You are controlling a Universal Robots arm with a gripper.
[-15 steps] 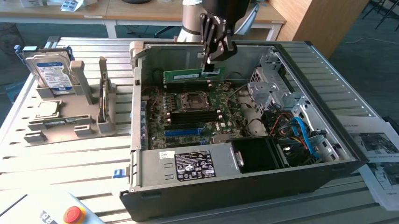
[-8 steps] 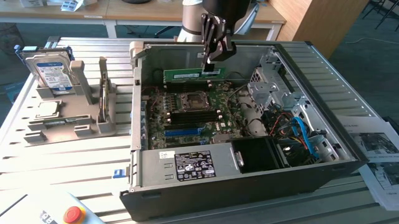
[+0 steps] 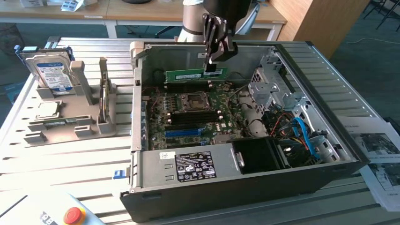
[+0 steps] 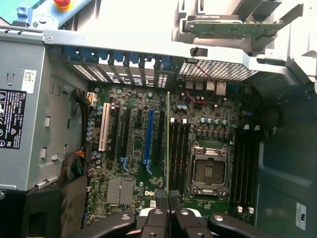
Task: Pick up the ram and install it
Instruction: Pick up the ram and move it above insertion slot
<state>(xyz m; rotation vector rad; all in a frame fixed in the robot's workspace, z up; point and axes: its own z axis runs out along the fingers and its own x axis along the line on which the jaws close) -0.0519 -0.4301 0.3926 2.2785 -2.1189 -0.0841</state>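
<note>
The ram (image 3: 192, 74) is a long green stick hanging level over the back of the open computer case (image 3: 250, 187). My gripper (image 3: 214, 66) is shut on its end toward the exterior view's right. In the wrist view the ram (image 4: 168, 139) shows edge-on as a thin pale line running out from between my fingertips (image 4: 159, 199). It lies alongside the black memory slots (image 4: 179, 153) next to the empty processor socket (image 4: 207, 169). Those slots (image 3: 190, 86) sit just under the stick in the exterior view, with a small gap between them.
Case walls surround the motherboard (image 3: 187, 117), and the power supply (image 3: 194, 166) fills the near side. A drive cage and blue cable (image 3: 305, 133) crowd the exterior view's right. On the exterior view's left stand grey holders with a hard drive (image 3: 53, 75) and a silver processor chip (image 3: 48, 108).
</note>
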